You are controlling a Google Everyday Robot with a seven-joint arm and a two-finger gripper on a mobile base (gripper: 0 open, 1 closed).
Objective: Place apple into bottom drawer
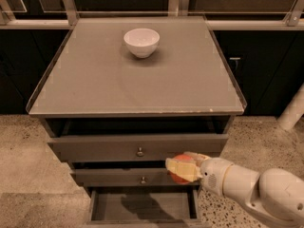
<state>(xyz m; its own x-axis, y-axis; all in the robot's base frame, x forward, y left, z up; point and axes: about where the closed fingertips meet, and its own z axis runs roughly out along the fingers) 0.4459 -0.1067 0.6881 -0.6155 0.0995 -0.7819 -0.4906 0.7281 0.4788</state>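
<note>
While looking down from the front, noted grey-brown three-drawer cabinet (104, 146) topped by flat desk (95, 80). Found white arm (266, 194) coming in at lower right, stretched left across the cabinet front. Logged bottom drawer (166, 208) pulled open: lowest and narrowest of the three, a shallow tray with thin side walls and a dark shadow on its floor. Saw two wider drawers (109, 177) above it, each with a round metal knob (140, 152). Marked white bowl (141, 42) upright toward the back of the desk, well apart from everything else. Placed gripper (179, 165) before the middle drawer's right half, above the bottom drawer's right end as pictured. Read jaws as clamped on apple (180, 180): small, round, orange-red, mostly covered by a cream finger (185, 171), held in the air, clear of the tray.
</note>
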